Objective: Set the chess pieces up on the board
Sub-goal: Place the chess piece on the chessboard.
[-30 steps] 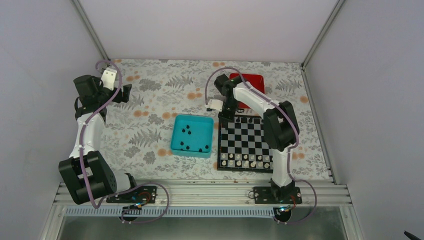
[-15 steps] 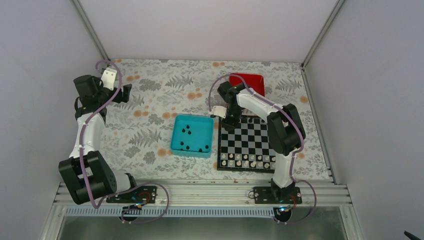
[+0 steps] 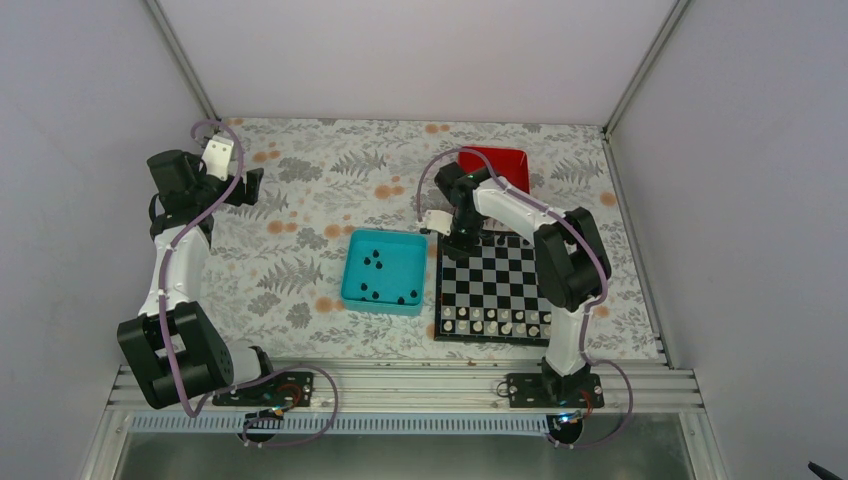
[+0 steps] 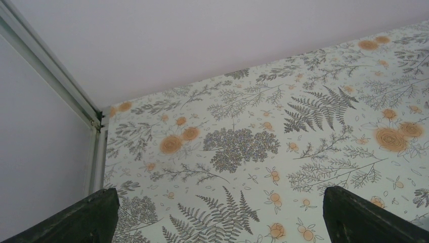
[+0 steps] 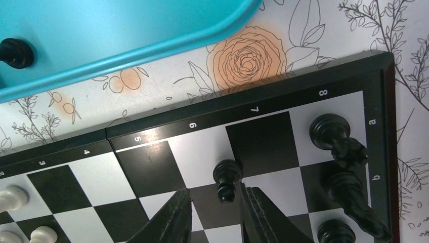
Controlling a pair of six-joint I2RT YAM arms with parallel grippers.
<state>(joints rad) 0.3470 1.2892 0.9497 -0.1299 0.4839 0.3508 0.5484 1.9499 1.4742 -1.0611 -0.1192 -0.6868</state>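
The black-and-grey board (image 3: 490, 285) lies right of centre, seen close in the right wrist view (image 5: 152, 167). My right gripper (image 3: 458, 240) hangs low over the board's far left corner. In the right wrist view it (image 5: 215, 191) is open, and a black pawn (image 5: 227, 178) stands upright on the board just beyond the fingertips, close to the right finger (image 5: 258, 207). Three more black pieces (image 5: 331, 131) stand along the board's far edge. Several black pieces (image 3: 375, 262) lie in the teal tray (image 3: 385, 233). My left gripper (image 3: 245, 185) is open and empty at the far left (image 4: 221, 195).
Pale pieces (image 3: 490, 322) fill the board's near rows. A red tray (image 3: 500, 160) sits behind the board. The teal tray's rim (image 5: 152, 48) runs close to the board's corner, with several black pieces (image 5: 15, 53) inside. Walls close in the floral table.
My right gripper has come nearer and lower, onto the board's far left corner, then stayed there. The left arm has not moved.
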